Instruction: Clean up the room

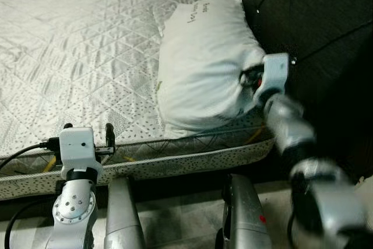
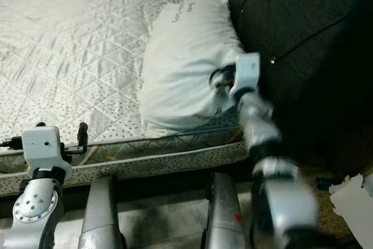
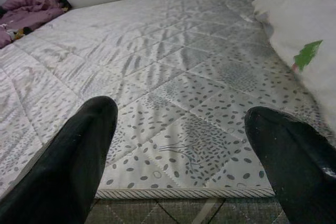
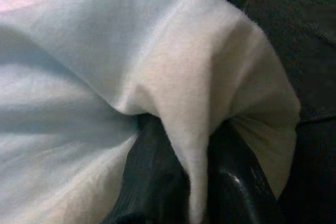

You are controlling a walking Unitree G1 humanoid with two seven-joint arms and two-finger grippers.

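The plump white fabric pillow lies at the right edge of the quilted white mattress, near its front corner. The right gripper pinches only 1 thin fold of its cover between closed fingers, so a pull may slip free or drag the pillow overboard. The left gripper hovers wide apart over the front edge.

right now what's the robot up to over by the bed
The right gripper has pinched a fold of the white pillow, which lies at the right edge of the bare mattress. The left gripper hangs open over the mattress's near edge, holding nothing.
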